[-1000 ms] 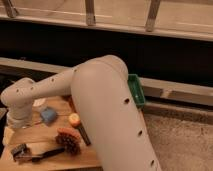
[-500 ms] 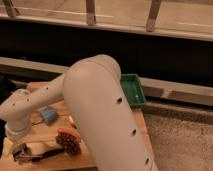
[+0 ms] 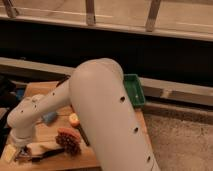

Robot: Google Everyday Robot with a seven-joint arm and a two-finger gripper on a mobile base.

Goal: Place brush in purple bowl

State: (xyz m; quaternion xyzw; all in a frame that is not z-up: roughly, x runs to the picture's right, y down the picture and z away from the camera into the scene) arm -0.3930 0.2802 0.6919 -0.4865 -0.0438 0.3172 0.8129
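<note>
1. Brush (image 3: 47, 155) lies flat on the wooden table (image 3: 52, 134), close to the front edge at the left.
2. Its long axis runs nearly left to right along that edge. The right end is tilted slightly away from the edge, towards the grape bunch (image 3: 69, 142).
3. The left end carries the wide head; a thin dark handle runs right from it.
4. The gripper (image 3: 20, 153) hangs low over the front-left corner of the table, at the brush's left end, with its jaws apart. Whether it touches the brush cannot be told.
5. A pale object (image 3: 42, 147) lies just behind the brush, between the gripper and the grape bunch.
6. A small yellowish piece (image 3: 8, 153) sits at the table corner, left of the gripper.
7. The dark red grape bunch sits just beside the brush's right end and crowds that side.
8. Farther back stand a blue object (image 3: 49, 118) and an orange object (image 3: 74, 119).
9. A narrow black shape (image 3: 83, 136) runs diagonally from the orange object towards the front, partly hidden by the arm (image 3: 105, 115).
10. The bulky white arm sweeps across the right half of the table and covers it.
11. A green tray (image 3: 135, 91) shows behind the arm at the table's far right.
</note>
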